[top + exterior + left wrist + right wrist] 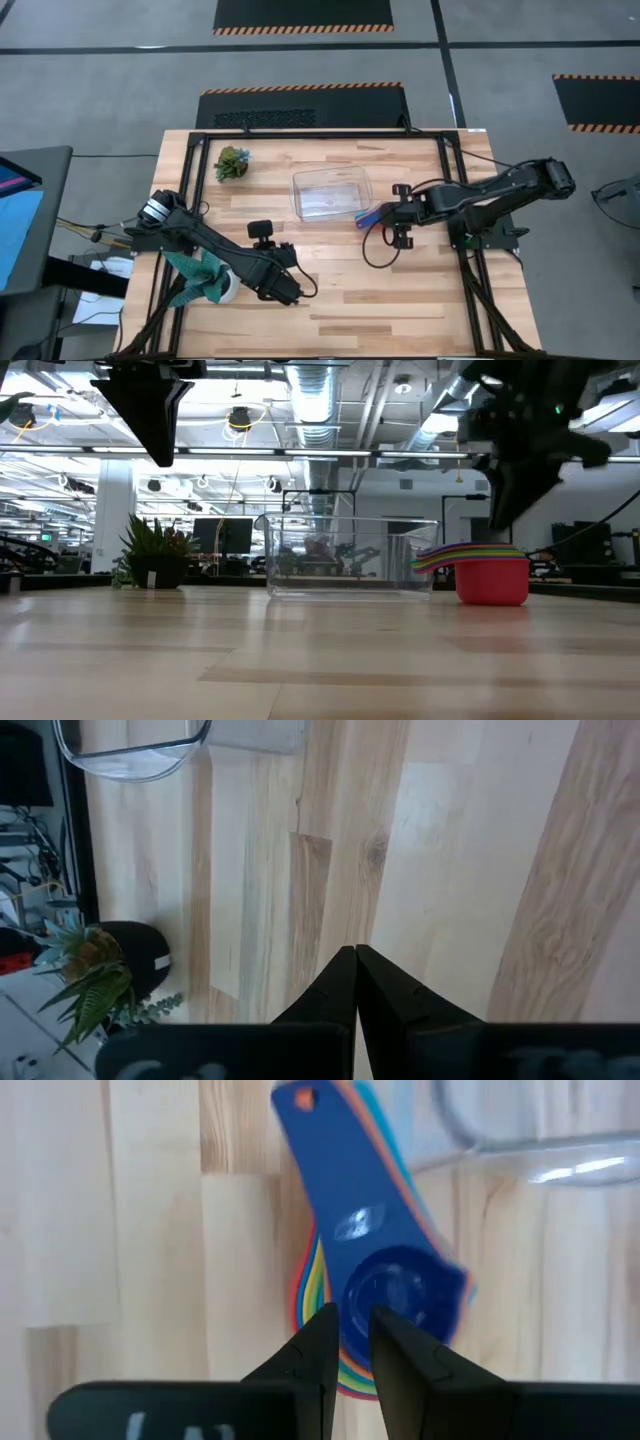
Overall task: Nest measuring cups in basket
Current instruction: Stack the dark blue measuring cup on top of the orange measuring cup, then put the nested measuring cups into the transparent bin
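Observation:
The measuring cups point(366, 217) sit nested in one stack on the table, just off the basket's right near corner. The red cup point(492, 582) is at the bottom, the dark blue one point(395, 1290) on top, and the handles fan out toward the basket. The clear basket point(332, 192) stands mid-table on its base, and I see no cup inside it. My right gripper point(352, 1330) hovers over the stack with only a narrow gap between its fingers, above the dark blue cup's bowl. My left gripper point(356, 965) is shut, over bare wood near the table's near edge point(290, 288).
A green plant in a dark pot point(232, 163) stands left of the basket near the far edge. A teal leafy thing with a white base point(205, 278) lies under my left arm. Black frame rails point(452, 190) border the table. Bare wood lies between the basket and the near edge.

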`<action>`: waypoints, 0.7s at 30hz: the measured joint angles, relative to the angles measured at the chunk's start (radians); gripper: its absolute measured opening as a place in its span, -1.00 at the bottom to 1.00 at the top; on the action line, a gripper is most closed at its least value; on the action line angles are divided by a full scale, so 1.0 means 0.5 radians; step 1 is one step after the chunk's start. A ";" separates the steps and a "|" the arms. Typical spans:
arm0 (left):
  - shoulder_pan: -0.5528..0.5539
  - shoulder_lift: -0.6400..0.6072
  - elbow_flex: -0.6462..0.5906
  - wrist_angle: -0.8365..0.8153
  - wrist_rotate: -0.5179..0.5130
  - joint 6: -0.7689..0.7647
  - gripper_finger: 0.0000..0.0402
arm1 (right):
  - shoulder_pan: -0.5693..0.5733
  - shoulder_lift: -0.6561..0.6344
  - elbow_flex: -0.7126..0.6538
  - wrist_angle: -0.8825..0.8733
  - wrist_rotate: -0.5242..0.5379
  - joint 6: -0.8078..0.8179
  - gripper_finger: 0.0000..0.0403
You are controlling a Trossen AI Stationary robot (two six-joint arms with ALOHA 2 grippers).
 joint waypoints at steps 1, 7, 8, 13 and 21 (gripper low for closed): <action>0.000 0.000 0.000 0.000 0.001 0.000 -1.00 | 0.000 0.000 0.050 -0.049 0.000 0.019 -0.59; 0.000 0.000 0.000 0.000 0.000 0.000 -1.00 | 0.000 0.000 0.400 -0.388 -0.006 0.326 -0.59; 0.000 0.000 0.000 0.000 0.000 0.000 -1.00 | 0.002 0.000 0.451 -0.449 -0.018 0.399 -0.59; 0.000 0.000 0.000 0.000 -0.002 -0.001 -1.00 | 0.047 -0.001 0.613 -0.583 -0.175 0.813 -0.59; 0.005 0.000 -0.002 -0.148 -0.113 0.111 -1.00 | 0.284 0.000 0.628 -0.563 -0.513 1.465 -0.59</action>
